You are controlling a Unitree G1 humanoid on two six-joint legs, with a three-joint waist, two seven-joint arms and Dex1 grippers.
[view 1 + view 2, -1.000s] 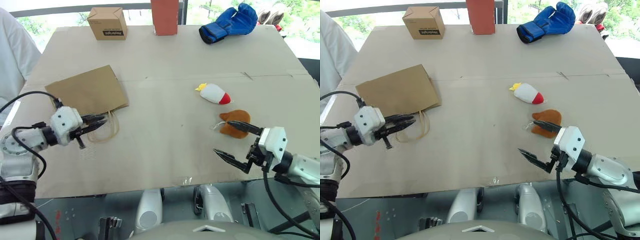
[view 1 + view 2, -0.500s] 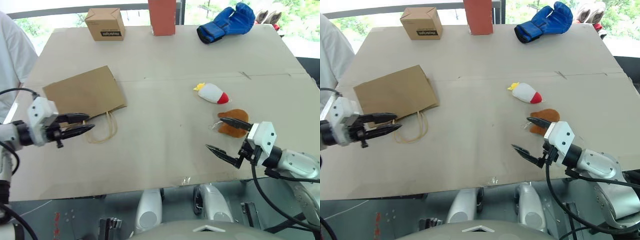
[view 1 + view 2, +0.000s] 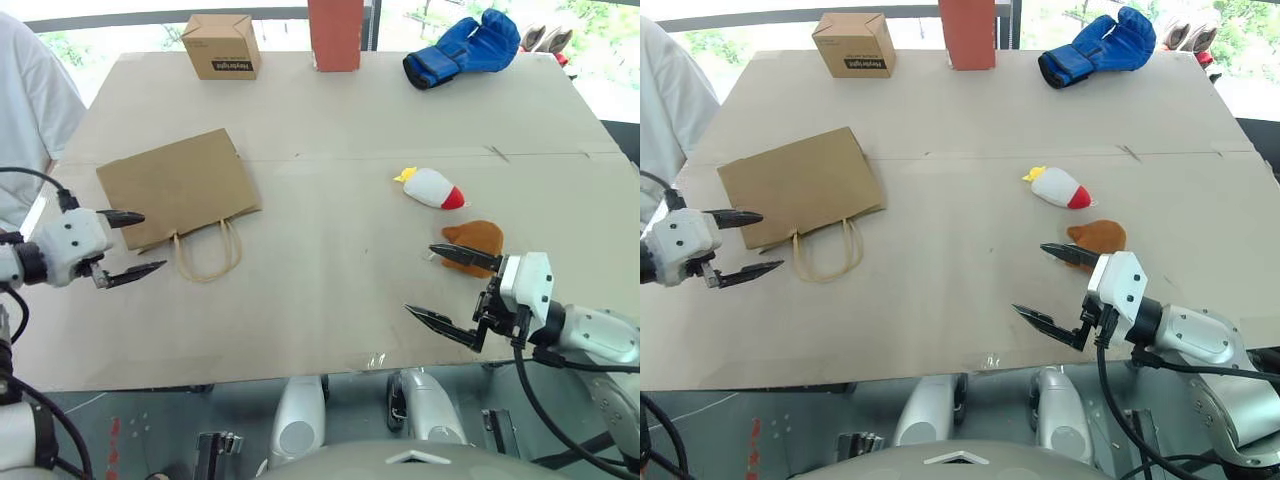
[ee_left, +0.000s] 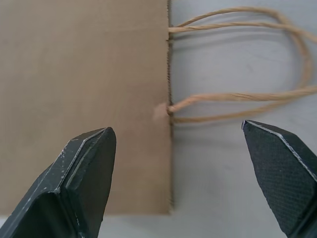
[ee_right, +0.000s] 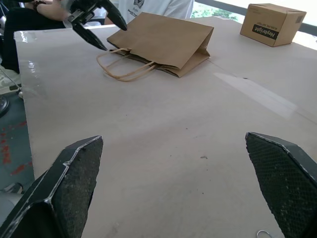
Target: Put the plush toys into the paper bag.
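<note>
Beige cardboard-covered tabletop (image 3: 330, 110) before bright windows with greenery. Flat on its left side, brown paper bag (image 3: 178, 187), handles toward the near edge. Far edge: small cardboard box (image 3: 222, 45) with a dark, unreadable label. Right: white rocket-like plush toy (image 3: 432, 187), orange-brown plush toy (image 3: 480, 239) just nearer. Left claw (image 3: 128, 243) spread wide beside the bag; right claw (image 3: 449, 292) spread wide, empty.

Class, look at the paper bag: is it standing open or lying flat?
Lying flat. The paper bag rests folded on the table, mouth closed, its handles spread on the surface.

The brown paper bag (image 3: 178, 187) lies flat (handles toward the robot), white toy (image 3: 432, 187) and orange-brown toy (image 3: 478, 240) apart.
</note>
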